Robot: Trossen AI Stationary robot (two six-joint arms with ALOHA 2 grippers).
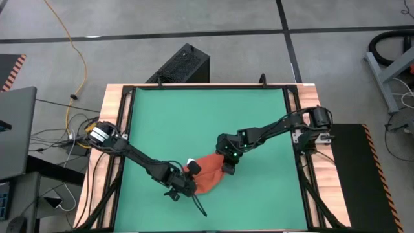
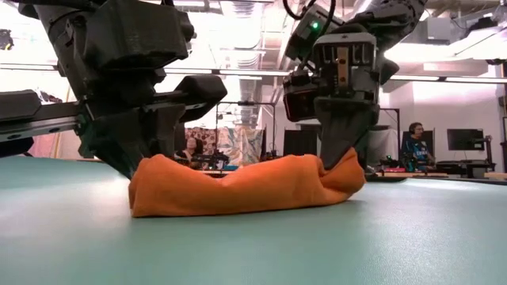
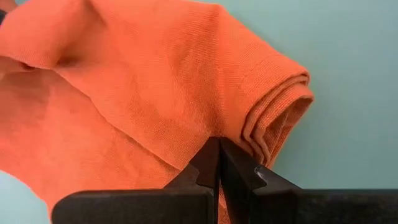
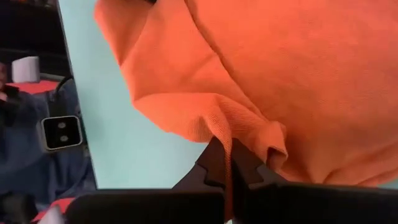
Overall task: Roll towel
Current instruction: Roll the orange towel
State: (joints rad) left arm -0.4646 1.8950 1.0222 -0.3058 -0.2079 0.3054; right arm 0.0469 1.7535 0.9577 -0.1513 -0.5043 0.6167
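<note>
Orange-red towel [image 1: 208, 173] lies bunched on the green mat [image 1: 194, 116]; left gripper [image 1: 189, 183] and right gripper [image 1: 228, 166] each pinch a towel end, fingers clamped together.

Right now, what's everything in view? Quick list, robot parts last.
towel: 1, orange-red, bunched into a loose roll near the front of the mat, between both grippers
white tag: 1, white, at the towel's edge by the left gripper
mat: 1, green, covering the table top
table frame: 1, wood with black rails, around the mat
black box: 1, black, on the floor beyond the table
yellow cable: 1, yellow, on the floor at far left
people: at least 2, seated in the background, low view
left gripper: 1, dark, shut on the towel
right gripper: 1, dark, shut on the towel
</note>
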